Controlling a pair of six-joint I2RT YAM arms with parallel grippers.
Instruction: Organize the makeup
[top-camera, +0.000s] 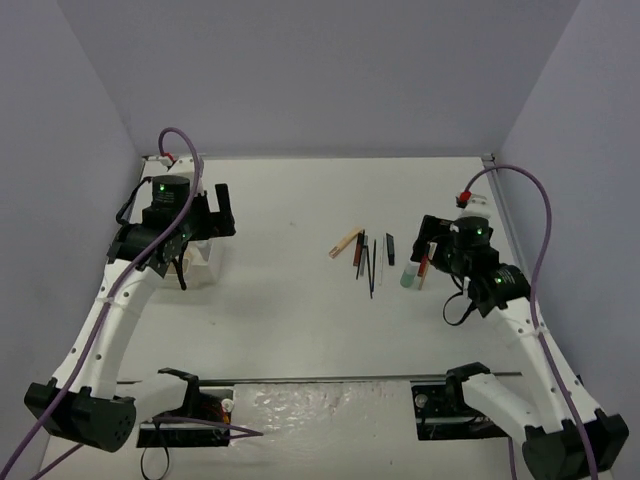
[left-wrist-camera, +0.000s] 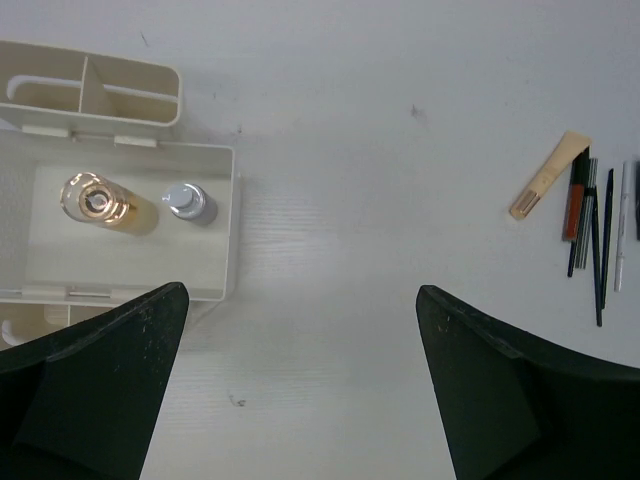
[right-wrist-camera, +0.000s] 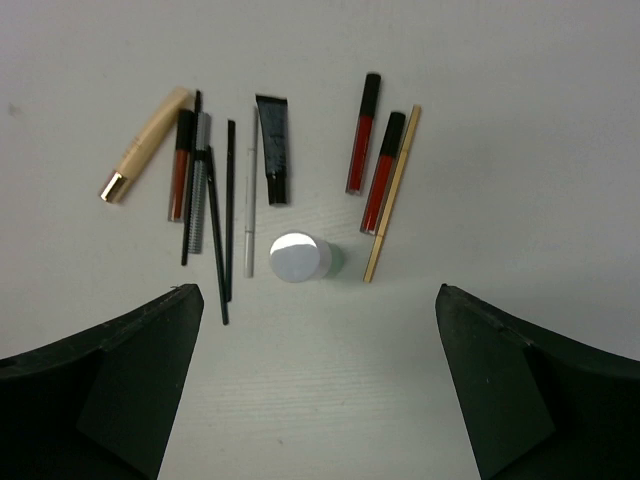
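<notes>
White table (top-camera: 300, 320), white compartmented tray (left-wrist-camera: 130, 262) left, makeup (right-wrist-camera: 275, 150) laid right

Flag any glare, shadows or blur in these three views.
Top external: even, soft light; glare on the crinkled sheet at the near edge. Left wrist: bright hotspot on the amber bottle in the tray; the fingers are dark and soft. Right wrist: white bottle cap blown out, faint shadow to its right; the makeup is sharp.

White left arm (top-camera: 95, 345) and white right arm (top-camera: 535, 350), 2 black-jointed limbs, black left gripper (left-wrist-camera: 300, 385) and right gripper (right-wrist-camera: 320, 385), a purple cable (top-camera: 185, 140) trailing each.
</notes>
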